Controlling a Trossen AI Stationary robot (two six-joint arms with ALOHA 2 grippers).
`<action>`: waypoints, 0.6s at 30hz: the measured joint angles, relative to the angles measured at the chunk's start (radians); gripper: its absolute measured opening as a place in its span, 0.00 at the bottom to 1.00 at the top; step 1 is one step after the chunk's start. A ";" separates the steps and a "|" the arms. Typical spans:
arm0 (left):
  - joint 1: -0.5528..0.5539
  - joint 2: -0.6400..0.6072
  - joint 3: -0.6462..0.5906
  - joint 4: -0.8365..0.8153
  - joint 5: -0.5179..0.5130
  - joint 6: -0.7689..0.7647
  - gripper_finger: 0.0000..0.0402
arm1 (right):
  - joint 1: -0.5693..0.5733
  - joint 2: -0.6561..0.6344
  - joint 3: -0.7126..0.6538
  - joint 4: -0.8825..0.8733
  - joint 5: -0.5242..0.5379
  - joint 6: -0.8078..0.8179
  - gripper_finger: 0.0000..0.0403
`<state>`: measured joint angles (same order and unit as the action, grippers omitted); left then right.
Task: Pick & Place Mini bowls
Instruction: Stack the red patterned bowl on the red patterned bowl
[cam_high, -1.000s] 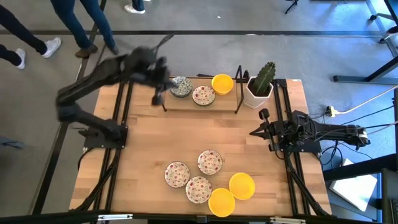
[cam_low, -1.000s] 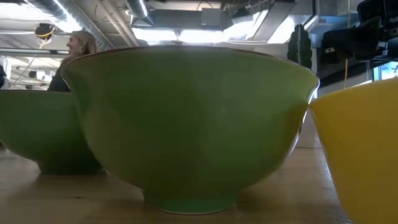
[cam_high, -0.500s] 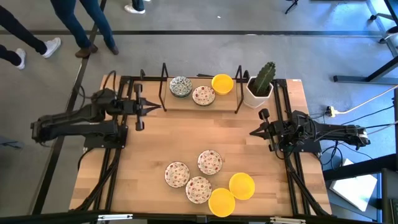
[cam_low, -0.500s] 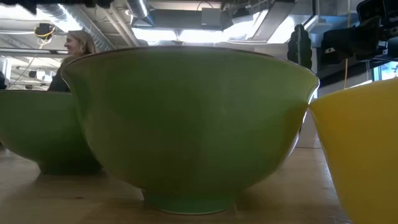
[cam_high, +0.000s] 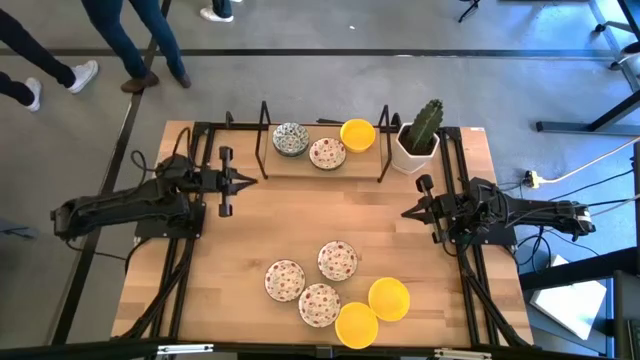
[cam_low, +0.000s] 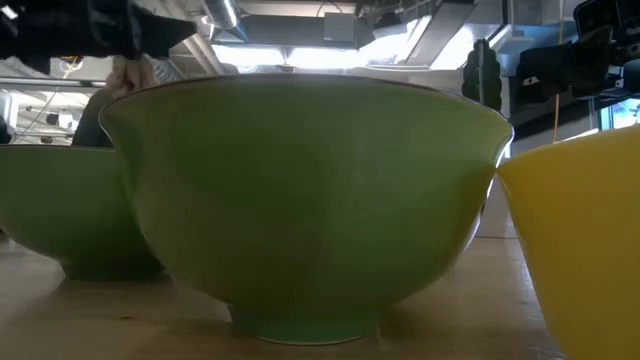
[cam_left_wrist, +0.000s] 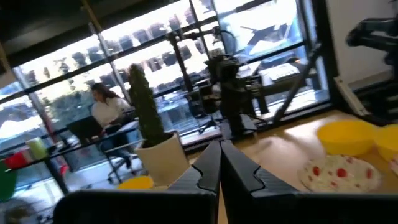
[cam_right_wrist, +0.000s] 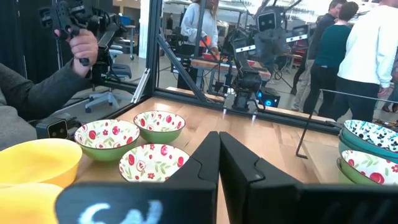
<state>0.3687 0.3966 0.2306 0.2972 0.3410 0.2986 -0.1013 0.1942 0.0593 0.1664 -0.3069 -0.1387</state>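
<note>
A: Since both arms lie low over the pale wooden table (cam_high: 250, 230), where exactly does each one sit?

B: The left gripper (cam_high: 248, 180) is stretched flat from the left edge, pointing toward the table's middle, its two dark fingers (cam_left_wrist: 208, 171) pressed together and holding nothing; the right gripper (cam_high: 408, 213) lies the same way at the right edge, pointing inward, fingers (cam_right_wrist: 210, 162) likewise pressed together and empty.

A: And the small round mini bowls?

B: Three stand in a row on the raised wooden shelf (cam_high: 300, 170) at the far side: a white bowl with blue-green pattern (cam_high: 290, 138), a white bowl with red speckles (cam_high: 327, 153) touching it, and a plain yellow bowl (cam_high: 357, 133); just beside the shelf stands a white square pot with a green cactus (cam_high: 418, 136).

A: The rest?

B: Clustered near the front edge, well apart from both grippers: three red-speckled bowls (cam_high: 318, 282) close together, and two plain yellow bowls (cam_high: 372, 310) just beside them; the speckled ones have green outsides, as the right wrist view shows (cam_right_wrist: 106, 138).

A: Anyone about?

B: People's legs (cam_high: 130, 40) show beyond the far left corner.
</note>
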 joint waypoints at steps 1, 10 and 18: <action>0.000 -0.009 -0.016 0.012 0.021 0.005 0.00 | 0.000 0.000 0.000 0.000 0.000 0.000 0.02; 0.001 -0.021 -0.092 0.125 0.104 -0.007 0.01 | 0.000 0.000 0.000 0.000 0.000 0.000 0.02; 0.001 -0.054 -0.092 0.040 0.158 0.011 0.01 | 0.000 0.000 0.000 -0.015 0.000 0.003 0.02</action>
<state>0.3695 0.3429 0.1390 0.3376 0.4990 0.3097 -0.1013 0.1944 0.0593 0.1519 -0.3069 -0.1356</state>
